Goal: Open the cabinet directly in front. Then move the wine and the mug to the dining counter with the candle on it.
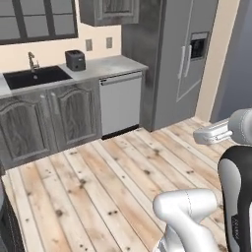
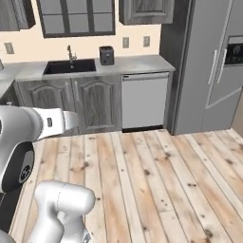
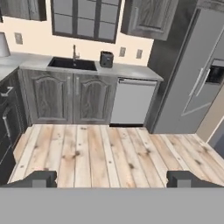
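Observation:
A dark grey wood-grain wall cabinet (image 1: 108,11) (image 2: 146,10) (image 3: 148,17) hangs high on the far wall, right of the window and beside the fridge; its doors look shut. My gripper (image 3: 113,179) is open, with the two dark fingertips (image 3: 39,178) far apart and nothing between them. It points across the wooden floor toward the sink counter, well short of it. The wine, the mug, the dining counter and the candle are out of view.
A marble worktop (image 1: 113,65) carries a black sink (image 1: 37,77) and a dark toaster (image 1: 75,60). Below it are grey base cabinets (image 2: 71,102) and a white dishwasher (image 1: 120,101). A tall grey fridge (image 1: 182,54) stands to the right. Dark drawer fronts (image 3: 6,127) line the left.

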{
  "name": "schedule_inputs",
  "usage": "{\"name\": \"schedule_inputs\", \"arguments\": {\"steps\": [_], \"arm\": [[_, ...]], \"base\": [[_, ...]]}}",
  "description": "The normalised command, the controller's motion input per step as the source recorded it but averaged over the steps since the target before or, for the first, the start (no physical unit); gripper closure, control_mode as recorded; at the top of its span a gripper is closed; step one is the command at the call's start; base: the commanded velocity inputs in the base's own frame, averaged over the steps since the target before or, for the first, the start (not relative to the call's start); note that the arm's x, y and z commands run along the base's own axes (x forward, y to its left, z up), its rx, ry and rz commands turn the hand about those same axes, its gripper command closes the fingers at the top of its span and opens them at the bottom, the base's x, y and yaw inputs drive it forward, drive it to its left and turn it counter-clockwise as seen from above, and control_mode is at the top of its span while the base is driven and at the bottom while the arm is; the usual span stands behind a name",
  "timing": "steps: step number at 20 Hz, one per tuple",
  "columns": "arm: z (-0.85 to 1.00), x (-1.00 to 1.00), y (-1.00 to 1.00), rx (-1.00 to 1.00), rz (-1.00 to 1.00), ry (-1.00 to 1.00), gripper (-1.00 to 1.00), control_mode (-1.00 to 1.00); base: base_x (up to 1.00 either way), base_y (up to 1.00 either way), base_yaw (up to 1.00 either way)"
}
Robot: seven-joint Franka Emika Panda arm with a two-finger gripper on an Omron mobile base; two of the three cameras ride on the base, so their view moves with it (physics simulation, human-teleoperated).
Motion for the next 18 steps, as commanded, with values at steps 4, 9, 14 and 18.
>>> {"name": "schedule_inputs", "arguments": {"steps": [4,9,14,18], "arm": [[0.0,0.0,0.0,0.0,0.0,0.0,-1.0,1.0],[0.0,0.0,0.0,0.0,0.0,0.0,-1.0,1.0],[0.0,0.0,0.0,0.0,0.0,0.0,-1.0,1.0],[0.0,0.0,0.0,0.0,0.0,0.0,-1.0,1.0]], "base": [[1.0,0.0,0.11],[1.0,0.0,0.12],[1.0,0.0,0.25],[1.0,-0.09,0.36]]}}
